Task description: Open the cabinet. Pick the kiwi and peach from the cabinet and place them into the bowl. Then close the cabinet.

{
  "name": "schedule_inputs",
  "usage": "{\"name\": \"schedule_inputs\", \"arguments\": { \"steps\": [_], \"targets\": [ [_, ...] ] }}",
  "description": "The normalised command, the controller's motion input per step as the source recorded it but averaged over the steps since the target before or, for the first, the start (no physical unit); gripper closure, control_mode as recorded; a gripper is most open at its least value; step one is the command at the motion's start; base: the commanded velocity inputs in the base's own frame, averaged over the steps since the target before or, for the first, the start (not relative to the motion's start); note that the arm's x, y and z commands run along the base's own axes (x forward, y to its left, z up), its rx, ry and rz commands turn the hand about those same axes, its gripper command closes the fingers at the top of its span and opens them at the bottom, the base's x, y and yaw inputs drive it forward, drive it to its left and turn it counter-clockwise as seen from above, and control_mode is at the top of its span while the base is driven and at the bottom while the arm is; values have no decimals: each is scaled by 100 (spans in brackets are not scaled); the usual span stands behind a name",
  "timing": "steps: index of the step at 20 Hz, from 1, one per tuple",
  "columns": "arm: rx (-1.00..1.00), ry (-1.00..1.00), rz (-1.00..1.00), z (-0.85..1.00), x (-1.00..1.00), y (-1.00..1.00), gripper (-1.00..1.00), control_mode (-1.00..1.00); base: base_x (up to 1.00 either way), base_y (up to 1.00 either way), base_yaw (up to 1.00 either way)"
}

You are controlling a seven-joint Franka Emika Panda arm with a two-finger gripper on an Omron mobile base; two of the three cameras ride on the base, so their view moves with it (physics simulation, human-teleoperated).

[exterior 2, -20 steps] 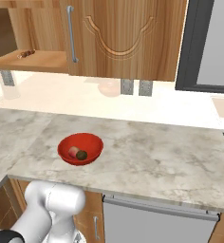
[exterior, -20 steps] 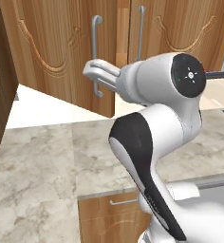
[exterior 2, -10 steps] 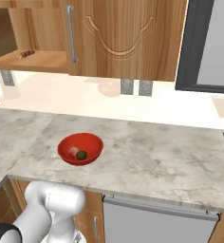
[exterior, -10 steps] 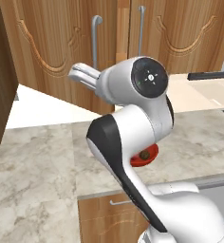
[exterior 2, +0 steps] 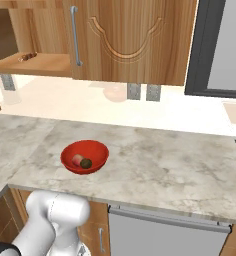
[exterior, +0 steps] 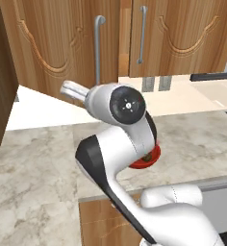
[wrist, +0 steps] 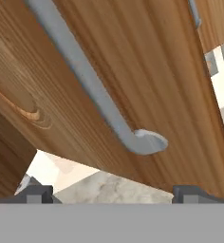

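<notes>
The tool [exterior: 69, 89] is pointing up and to the left in the left base view, its pale fingers just below the left door's silver handle [exterior: 99, 48] and apart from it. The arm's big round joint is now sitting lower and further left than half a second ago, and the tool has swung nearer the handle. The cabinet [exterior: 62, 43] is showing both carved doors, the left one standing slightly forward of the right. The red bowl [exterior: 151, 156] is peeking out from behind the arm on the marble tabletop [exterior: 33, 163], which is lying open to the left.

In the right base view nothing has shifted since the earlier picture. The cabinet's left side is standing open, with a wooden shelf [exterior 2: 35, 62] showing. The bowl [exterior 2: 84, 157] is resting on the tabletop with the pinkish peach [exterior 2: 78, 159] and a dark brown kiwi [exterior 2: 86, 163] touching inside it. Open tabletop is stretching to the right, up to a dark-framed appliance [exterior 2: 215, 47].

In the hand view the tool [wrist: 111, 192] is standing wide with nothing between its dark tips. The handle's lower curved end [wrist: 144, 140] is hanging just above them, against the wooden door. No writing is readable anywhere.
</notes>
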Motion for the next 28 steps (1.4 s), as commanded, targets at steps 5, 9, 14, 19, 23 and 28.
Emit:
{"name": "schedule_inputs", "arguments": {
  "steps": [5, 9, 14, 19, 23, 28],
  "targets": [
    [0, -3, -2, -15, 18, 17, -100, -100, 0, 0, 0],
    [0, -1, -7, 0, 47, 0, -100, -100, 0, 0, 0],
    [0, -3, -7, 0, 61, 0, -100, -100, 0, 0, 0],
    [0, -2, -8, 0, 65, 0, -100, -100, 0, 0, 0],
    [0, 0, -7, 0, 74, 0, -100, -100, 0, 0, 0],
    [0, 0, -6, 0, 73, 0, -100, -100, 0, 0, 0]
  ]
}}
